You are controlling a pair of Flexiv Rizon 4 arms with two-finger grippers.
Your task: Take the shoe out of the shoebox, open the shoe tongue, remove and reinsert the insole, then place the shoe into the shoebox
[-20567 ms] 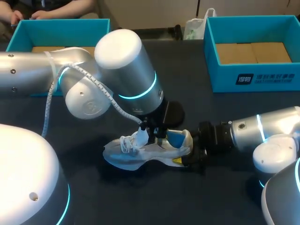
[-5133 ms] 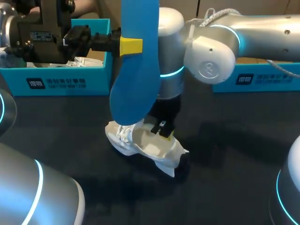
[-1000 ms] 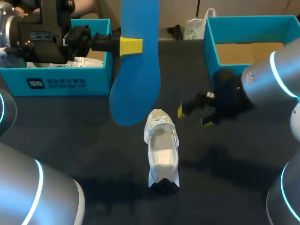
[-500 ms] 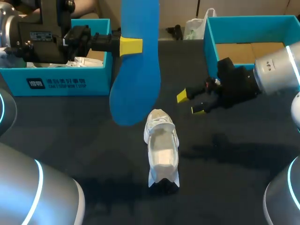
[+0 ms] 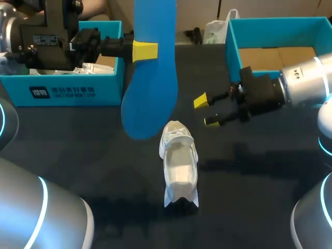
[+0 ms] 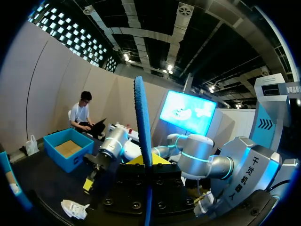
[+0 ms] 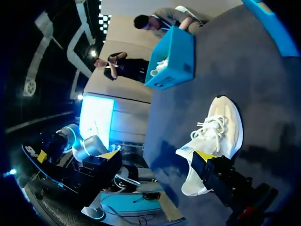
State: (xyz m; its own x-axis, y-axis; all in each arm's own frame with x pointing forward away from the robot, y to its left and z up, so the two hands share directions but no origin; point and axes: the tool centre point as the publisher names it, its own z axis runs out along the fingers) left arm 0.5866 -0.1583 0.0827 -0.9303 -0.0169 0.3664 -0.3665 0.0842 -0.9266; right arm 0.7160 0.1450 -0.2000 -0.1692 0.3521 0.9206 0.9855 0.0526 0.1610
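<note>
Shoe stands apart from left shoebox, right shoebox; insole aloft.

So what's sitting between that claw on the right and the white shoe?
Nothing. In the head view, only bare dark table separates the right gripper, its fingers open, from the shoe.

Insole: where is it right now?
Head view, left of centre: the insole hangs upright, clamped in the left gripper, its lower end just left of the shoe.
</note>
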